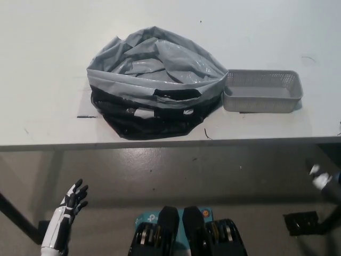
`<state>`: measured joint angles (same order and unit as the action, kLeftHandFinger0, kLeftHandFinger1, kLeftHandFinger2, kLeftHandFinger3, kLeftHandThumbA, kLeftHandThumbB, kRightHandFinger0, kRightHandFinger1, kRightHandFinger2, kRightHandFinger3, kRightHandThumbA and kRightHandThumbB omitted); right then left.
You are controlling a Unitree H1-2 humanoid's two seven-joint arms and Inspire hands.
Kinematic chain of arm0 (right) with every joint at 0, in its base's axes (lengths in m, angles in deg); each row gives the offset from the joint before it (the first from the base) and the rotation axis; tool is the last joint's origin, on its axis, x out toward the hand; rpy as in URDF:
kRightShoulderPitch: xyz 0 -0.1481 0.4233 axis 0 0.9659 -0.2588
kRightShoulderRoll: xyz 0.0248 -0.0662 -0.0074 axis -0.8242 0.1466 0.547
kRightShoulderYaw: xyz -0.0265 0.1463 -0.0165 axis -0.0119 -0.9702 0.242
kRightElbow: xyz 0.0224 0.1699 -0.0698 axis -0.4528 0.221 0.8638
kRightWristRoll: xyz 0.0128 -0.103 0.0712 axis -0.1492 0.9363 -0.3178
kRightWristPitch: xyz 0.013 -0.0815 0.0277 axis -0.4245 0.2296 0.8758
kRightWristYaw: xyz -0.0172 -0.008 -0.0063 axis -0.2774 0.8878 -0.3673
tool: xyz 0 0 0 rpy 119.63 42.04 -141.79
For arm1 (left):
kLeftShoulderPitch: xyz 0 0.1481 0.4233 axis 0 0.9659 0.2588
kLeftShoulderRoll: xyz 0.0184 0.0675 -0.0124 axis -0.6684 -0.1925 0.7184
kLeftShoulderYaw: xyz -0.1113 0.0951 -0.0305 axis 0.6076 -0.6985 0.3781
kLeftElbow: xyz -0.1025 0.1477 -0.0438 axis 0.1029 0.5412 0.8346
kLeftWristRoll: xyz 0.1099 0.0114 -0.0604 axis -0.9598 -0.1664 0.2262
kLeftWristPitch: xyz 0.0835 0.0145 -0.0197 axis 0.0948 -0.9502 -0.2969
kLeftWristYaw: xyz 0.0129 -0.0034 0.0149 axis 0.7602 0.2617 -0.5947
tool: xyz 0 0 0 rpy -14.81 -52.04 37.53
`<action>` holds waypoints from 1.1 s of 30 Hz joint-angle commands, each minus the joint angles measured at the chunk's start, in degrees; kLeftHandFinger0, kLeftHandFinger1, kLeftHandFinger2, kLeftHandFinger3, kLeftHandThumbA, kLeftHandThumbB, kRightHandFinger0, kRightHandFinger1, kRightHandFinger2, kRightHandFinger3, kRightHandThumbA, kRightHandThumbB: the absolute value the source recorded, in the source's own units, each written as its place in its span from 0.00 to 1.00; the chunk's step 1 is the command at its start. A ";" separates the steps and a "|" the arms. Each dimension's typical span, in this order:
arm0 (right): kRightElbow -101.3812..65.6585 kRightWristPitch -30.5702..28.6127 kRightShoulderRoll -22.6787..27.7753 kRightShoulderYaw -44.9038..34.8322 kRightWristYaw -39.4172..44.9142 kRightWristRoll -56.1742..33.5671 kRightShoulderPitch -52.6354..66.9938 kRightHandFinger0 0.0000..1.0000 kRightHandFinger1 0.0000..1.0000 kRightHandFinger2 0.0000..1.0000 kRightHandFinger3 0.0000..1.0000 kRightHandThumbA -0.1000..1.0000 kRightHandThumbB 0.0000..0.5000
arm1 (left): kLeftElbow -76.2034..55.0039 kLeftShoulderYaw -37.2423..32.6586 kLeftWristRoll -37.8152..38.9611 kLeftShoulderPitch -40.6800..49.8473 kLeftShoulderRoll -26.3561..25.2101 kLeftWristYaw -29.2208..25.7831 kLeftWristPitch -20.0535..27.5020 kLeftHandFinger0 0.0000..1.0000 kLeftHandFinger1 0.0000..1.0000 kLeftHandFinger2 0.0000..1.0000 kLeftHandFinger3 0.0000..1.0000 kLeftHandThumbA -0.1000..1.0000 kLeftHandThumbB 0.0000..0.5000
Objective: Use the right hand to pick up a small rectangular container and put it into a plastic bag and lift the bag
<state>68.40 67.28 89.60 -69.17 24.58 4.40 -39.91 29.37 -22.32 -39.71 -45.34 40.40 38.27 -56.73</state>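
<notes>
A small rectangular grey mesh container [262, 91] stands on the white table [48, 64], right of centre. Touching its left end is a crumpled grey and black plastic bag [154, 80], mouth up and open, with a handle cut-out facing the front edge. My white left hand [72, 202] hangs low at the lower left, below the table edge, fingers spread and holding nothing. At the right border, below the table, a dark shape with a pale tip [322, 180] appears to be part of my right arm. Its fingers are not visible.
The table's front edge [170, 143] runs across the middle of the picture, with grey floor below it. A dark table leg [18, 218] slants at the lower left. A black block [301, 222] sits on the floor at the lower right.
</notes>
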 commanded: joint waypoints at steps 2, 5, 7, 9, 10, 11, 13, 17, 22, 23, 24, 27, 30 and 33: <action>-11.73 22.88 14.26 1.58 12.07 3.78 -14.34 1.00 1.00 1.00 1.00 1.00 0.93 | -2.10 0.59 2.07 -0.77 -0.78 1.19 3.19 1.00 1.00 1.00 1.00 1.00 0.46; -8.29 28.31 21.22 6.70 19.91 4.05 -22.81 1.00 1.00 1.00 1.00 1.00 0.78 | -2.03 0.25 1.40 -0.90 -1.24 1.44 2.87 1.00 1.00 1.00 1.00 1.00 0.34; -4.40 30.26 23.89 10.40 24.20 4.46 -27.82 1.00 1.00 1.00 1.00 1.00 0.81 | -1.90 0.00 0.71 -1.00 -1.48 1.43 2.71 1.00 1.00 1.00 1.00 1.00 0.29; 1.24 34.81 24.76 15.70 28.90 6.41 -34.96 1.00 1.00 1.00 1.00 0.97 0.85 | -1.68 -0.12 0.84 -0.99 -1.57 1.71 2.86 1.00 1.00 1.00 1.00 1.00 0.25; 3.58 36.01 25.15 17.82 31.08 6.57 -37.71 1.00 1.00 1.00 1.00 0.99 0.89 | -1.62 -0.10 0.77 -1.01 -1.53 1.65 2.95 1.00 1.00 1.00 1.00 1.00 0.24; 6.26 36.10 25.07 19.59 32.66 6.88 -40.07 1.00 1.00 1.00 1.00 0.99 0.93 | -1.67 -0.19 0.85 -0.51 -1.39 1.75 3.00 1.00 1.00 1.00 1.00 1.00 0.28; 9.72 36.67 25.22 23.19 35.50 8.50 -43.34 1.00 1.00 1.00 1.00 1.00 0.99 | -1.90 -0.51 0.49 1.30 -0.88 1.69 3.48 1.00 1.00 1.00 1.00 1.00 0.30; 20.13 37.29 23.06 29.45 39.31 11.37 -51.26 1.00 1.00 1.00 1.00 1.00 0.96 | -2.04 -0.49 0.49 1.69 -0.79 1.62 3.32 1.00 1.00 1.00 1.00 1.00 0.29; 31.59 39.06 20.22 35.84 43.32 12.78 -58.28 1.00 1.00 1.00 1.00 1.00 0.96 | -2.04 -0.47 0.95 1.93 -0.62 1.77 3.27 1.00 1.00 1.00 1.00 1.00 0.25; 34.16 39.64 19.35 36.81 43.99 12.60 -59.64 1.00 1.00 1.00 1.00 1.00 0.96 | -2.01 -0.47 1.05 1.84 -0.63 1.84 3.26 1.00 1.00 1.00 1.00 1.00 0.24; 37.22 39.64 18.28 37.79 44.62 12.54 -61.20 1.00 1.00 1.00 1.00 1.00 0.93 | -1.76 -0.49 1.04 1.71 -0.63 1.86 3.45 1.00 1.00 1.00 1.00 1.00 0.24; 43.93 39.97 15.47 40.76 46.05 12.80 -64.94 1.00 1.00 1.00 1.00 1.00 0.89 | -1.83 -0.45 1.02 1.72 -0.68 1.83 3.16 1.00 1.00 1.00 1.00 1.00 0.28; 48.74 40.50 13.34 42.62 46.58 12.86 -67.48 1.00 1.00 1.00 1.00 1.00 0.85 | -1.99 -0.54 1.02 1.70 -0.56 1.84 3.02 1.00 1.00 1.00 1.00 1.00 0.27; 52.79 39.39 11.94 44.85 46.55 14.04 -69.51 1.00 1.00 1.00 1.00 1.00 0.91 | -1.40 -0.67 0.69 1.54 -0.59 1.77 3.46 1.00 1.00 1.00 1.00 1.00 0.25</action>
<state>113.28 100.35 103.14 -28.40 59.98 13.62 -97.38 29.58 -22.61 -39.61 -44.11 40.43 38.85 -56.75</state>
